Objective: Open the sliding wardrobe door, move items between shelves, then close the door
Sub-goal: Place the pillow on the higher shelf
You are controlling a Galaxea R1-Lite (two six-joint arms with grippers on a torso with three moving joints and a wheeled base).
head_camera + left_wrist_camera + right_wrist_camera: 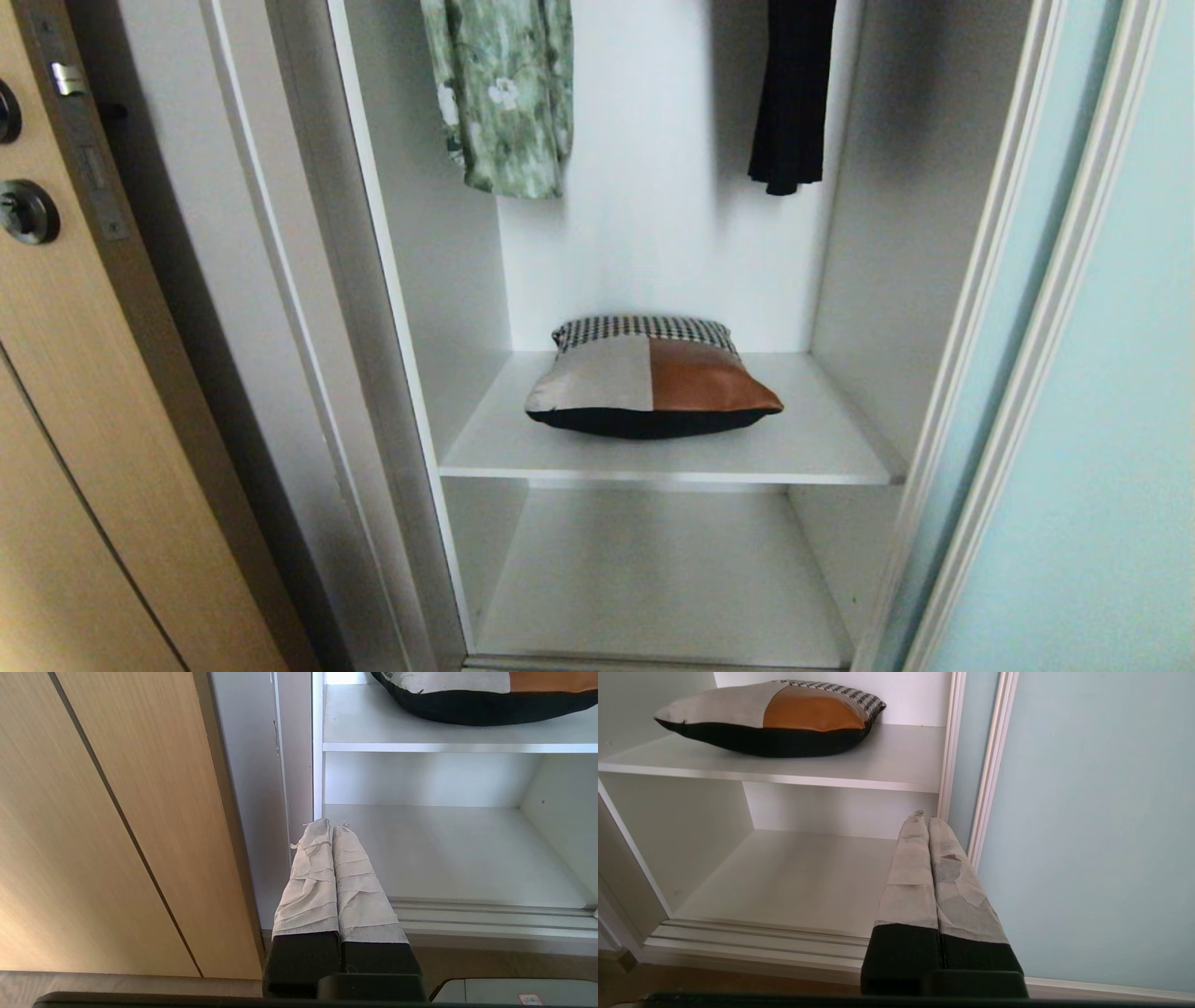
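The left gripper (pixel 332 828) is seen closed on nothing, its cloth-wrapped fingers (pixel 310 877) pressed together, low before the wardrobe's left upright and near the bottom track. The right gripper (pixel 924 820) is likewise closed and empty, held low near the silver frame of the sliding wardrobe door (pixel 1101 826), which stands slid aside at the right, so the compartment lies open.

The item in question appears as a patchwork cushion (pixel 652 383), grey, rust-orange, black and houndstooth, rather than a bundle of clothes. It rests flat on the upper shelf (pixel 822 448), roughly centred, its long axis running left to right along the shelf's front edge. From both grippers it lies above and farther in; the lower shelf (pixel 653 579) beneath it is bare. Neither arm is judged clearly nearer, since the cushion sits about midway between them, so a grasp from either side would call for a lift and a reach inward.

Neither arm is shown in the head view, but the green floral garment (pixel 499 93) and the black garment (pixel 792 93) hanging above are. Only the head and left wrist views show the tan wooden door (pixel 117 826) close at the left.
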